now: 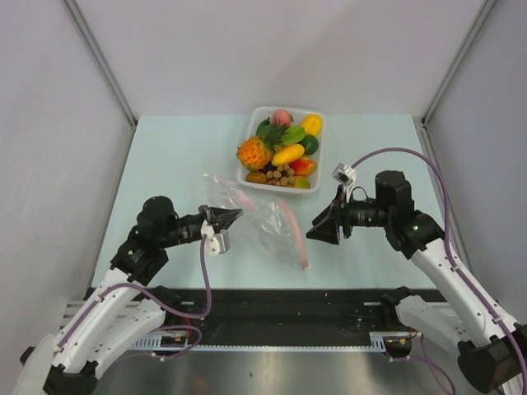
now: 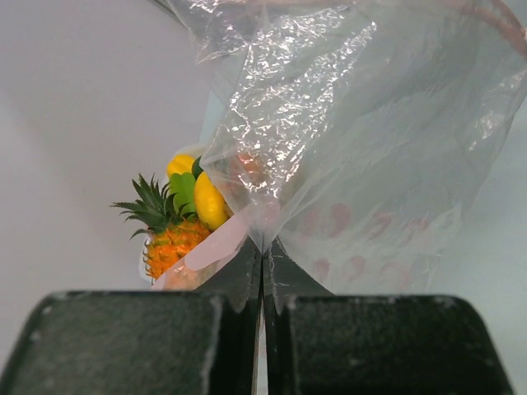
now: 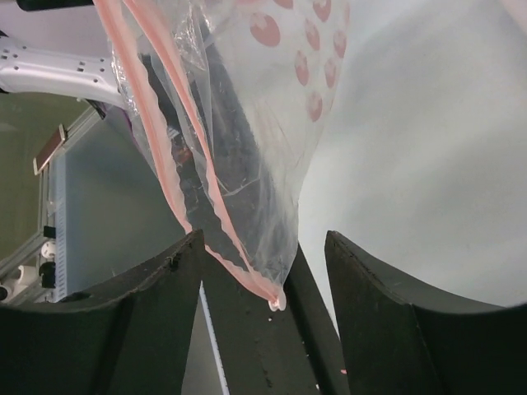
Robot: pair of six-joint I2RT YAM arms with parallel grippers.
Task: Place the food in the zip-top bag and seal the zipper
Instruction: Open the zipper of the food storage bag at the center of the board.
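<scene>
The clear zip-top bag (image 1: pixel 262 216) hangs lifted off the table between my two grippers. My left gripper (image 1: pixel 226 219) is shut on the bag's edge; in the left wrist view the closed jaws pinch the crinkled film (image 2: pixel 346 164). My right gripper (image 1: pixel 318 230) is open, and the end of the pink zipper strip (image 3: pixel 265 290) hangs just beyond its fingertips without being pinched. The zipper (image 1: pixel 294 226) runs along the bag's right side and its two lips stand apart. The food (image 1: pixel 280 153), with an orange pineapple (image 1: pixel 254 153) and a yellow mango (image 1: pixel 288 154), lies in the tray; the pineapple (image 2: pixel 169 243) also shows in the left wrist view.
The white rectangular tray (image 1: pixel 249 183) stands at the back centre of the pale table, just beyond the bag. Grey walls close in the table on the left, right and back. A black rail runs along the near edge.
</scene>
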